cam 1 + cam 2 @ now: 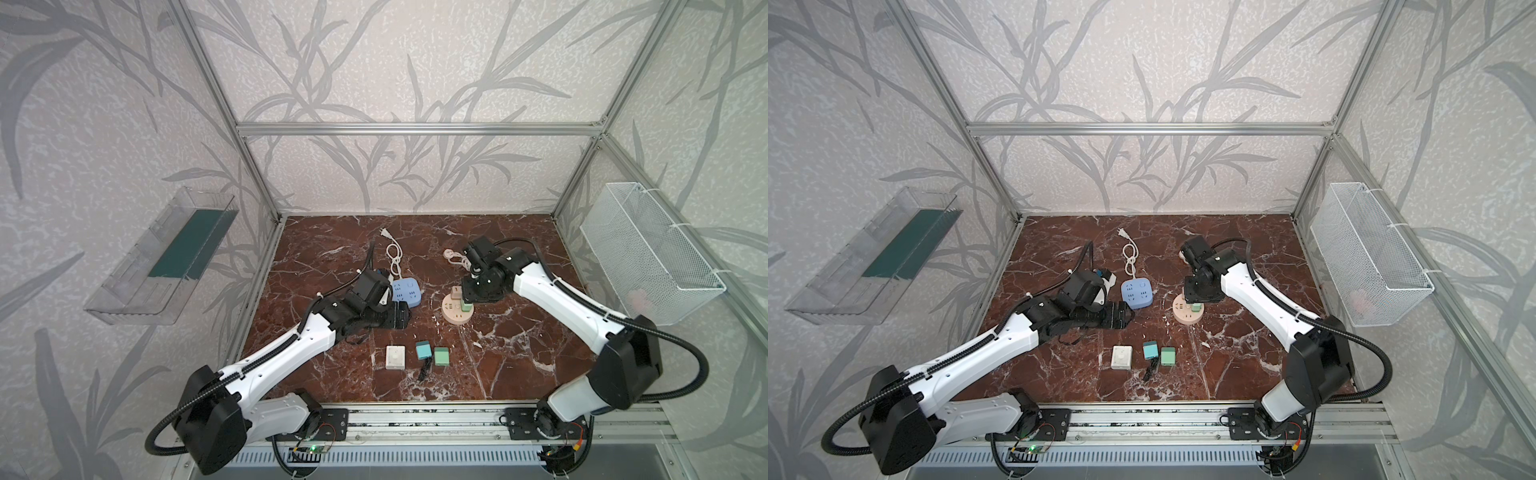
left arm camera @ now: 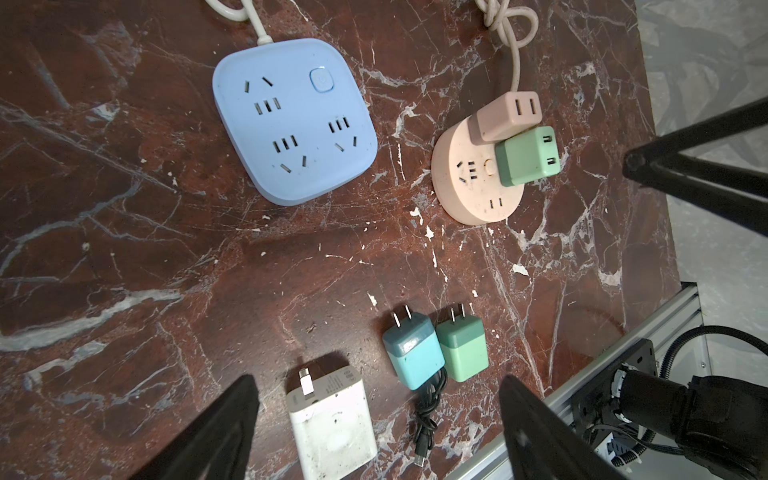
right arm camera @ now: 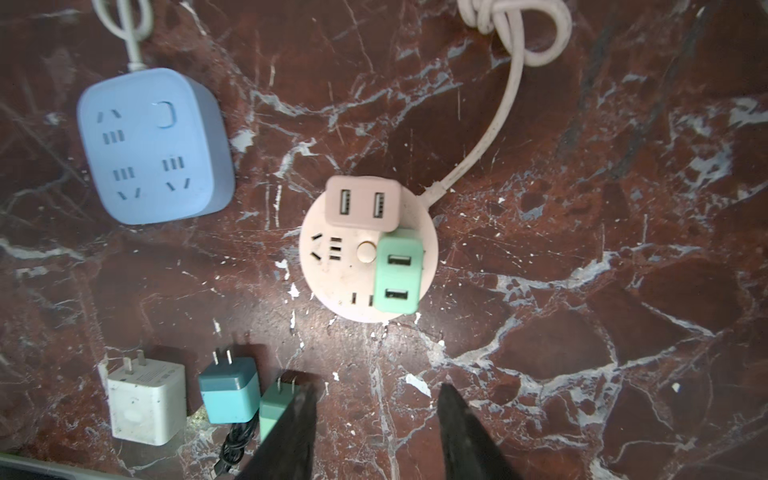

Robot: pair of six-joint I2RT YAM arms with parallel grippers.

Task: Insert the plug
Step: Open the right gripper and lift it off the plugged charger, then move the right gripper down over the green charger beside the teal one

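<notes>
Red-brown marble bench [image 1: 498, 353] carries a blue square power strip [image 1: 406, 291] with every socket free; the white cube plug [image 2: 332, 428] lies flat nearer the front edge, prongs toward that strip, closest to the left hand [image 2: 376, 380], spread wide and empty, so probably its pick; the right hand [image 3: 374, 436], parted, holds nothing near the round pink strip [image 3: 340, 282].

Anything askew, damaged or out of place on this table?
Nothing spilled or broken. The mint-green two-port adapter stands pressed close against the pink two-port adapter on the round pink power strip; whether it is fully seated cannot be told. A small black cable lies bunched by the teal charger.
</notes>
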